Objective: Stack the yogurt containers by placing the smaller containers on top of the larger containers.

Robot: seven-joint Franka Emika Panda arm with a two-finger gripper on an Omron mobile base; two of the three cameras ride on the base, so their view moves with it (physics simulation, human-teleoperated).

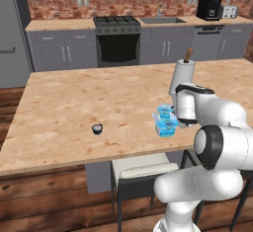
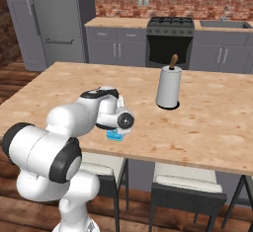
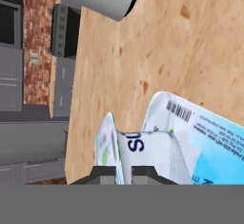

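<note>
Gripping small translucent cup [image 1: 163, 111] edge, claw [image 3: 123, 170] closed, cup sitting atop squarish blue tub [image 1: 166, 126]; tiny dark cup [image 1: 97, 129] well apart on table [image 1: 74, 107]; paper roll [image 1: 181, 78] just beyond.

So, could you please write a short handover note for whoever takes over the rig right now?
Gripper: shut on the small blue cup, which it holds directly above the tub; whether the cup already rests on the tub cannot be told.
Tub: near the counter's front edge, in front of the paper roll.
Tiny dark cup: alone on the counter, left of the tub.
Done: blue cup brought over the tub.
Left: release it there, then place the dark cup on the stack.
</note>
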